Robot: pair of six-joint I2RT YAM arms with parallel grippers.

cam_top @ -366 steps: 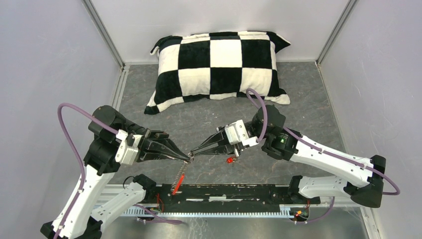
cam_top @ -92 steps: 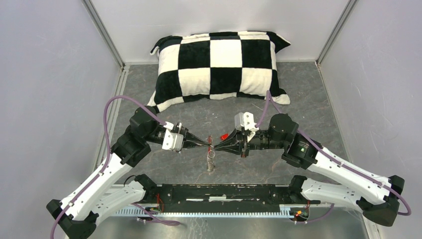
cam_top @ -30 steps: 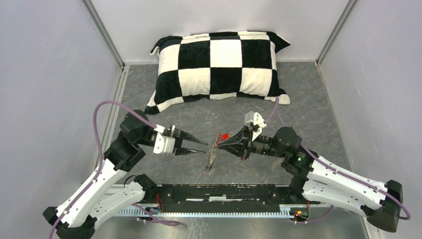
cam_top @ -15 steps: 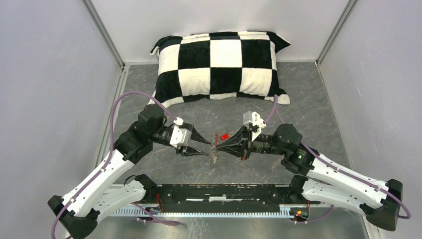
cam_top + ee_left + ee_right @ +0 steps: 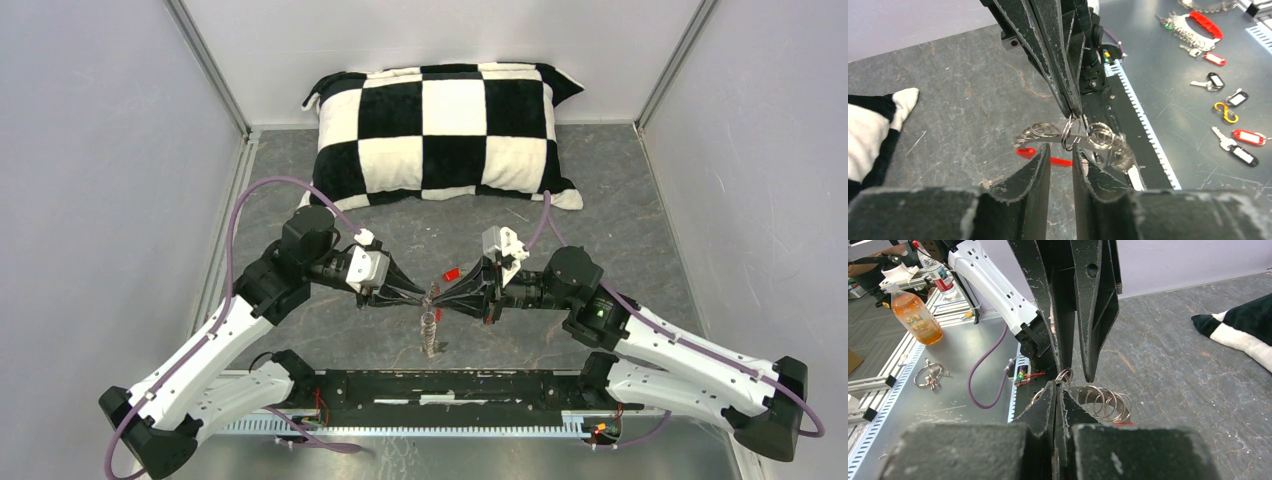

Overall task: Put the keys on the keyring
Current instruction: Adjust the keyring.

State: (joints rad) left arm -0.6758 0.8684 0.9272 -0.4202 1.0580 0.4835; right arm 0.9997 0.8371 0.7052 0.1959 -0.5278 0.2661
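Two robot arms meet tip to tip over a grey, stone-patterned table. The right gripper [image 5: 441, 297] is fully closed, its fingers [image 5: 1045, 407] pressed flat against each other. It pinches one loop of the keyring [image 5: 430, 330], a silvery wire coil. From that pinch the coil hangs down beneath both sets of fingertips.

The left gripper [image 5: 421, 297] points at the right one from the opposite side, and their tips are nearly touching. Its fingers [image 5: 1035, 172] are parted by a narrow gap, with grey table showing between them. The coil's loops cross just past its tips.

A small red piece [image 5: 451, 272] sits just beyond the meeting tips, on the far side from the arm bases. It seems to lie on the table. Whether it is the red-headed key cannot be told.

Farther off in that same direction, well apart from both grippers, a black-and-white checkered pillow [image 5: 450, 130] rests against the back wall.

In the left wrist view, spare keys and coloured tags [image 5: 1238, 142] lie scattered on a metal surface behind the right arm. In the right wrist view, a bottle of orange liquid [image 5: 918, 315] stands behind the left arm.
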